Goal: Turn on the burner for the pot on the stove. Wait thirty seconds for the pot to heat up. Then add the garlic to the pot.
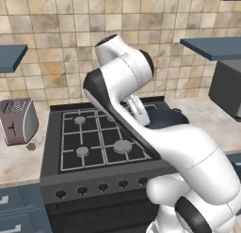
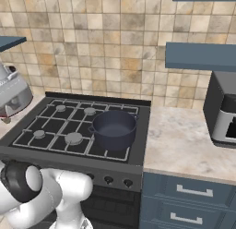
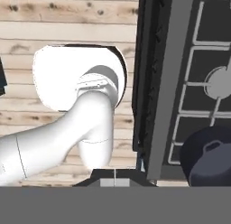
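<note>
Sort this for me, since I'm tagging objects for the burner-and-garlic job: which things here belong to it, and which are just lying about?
Belongs to the job:
pot, on the stove's front right grate
stove, with its front knobs
garlic, on the counter left of the stove

Just lying about:
toaster, beside the garlic
coffee machine, on the right counter

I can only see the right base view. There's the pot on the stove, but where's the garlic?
Observer: In the left base view, the garlic lies on the counter left of the stove, right by the toaster.
Operator: Where's the arm going?
Observer: The arm bends over the stove's right side, covering much of the pot.
Operator: What does the hand camera see?
Observer: It looks along the stove's front edge, with the pot at the lower right.
</note>
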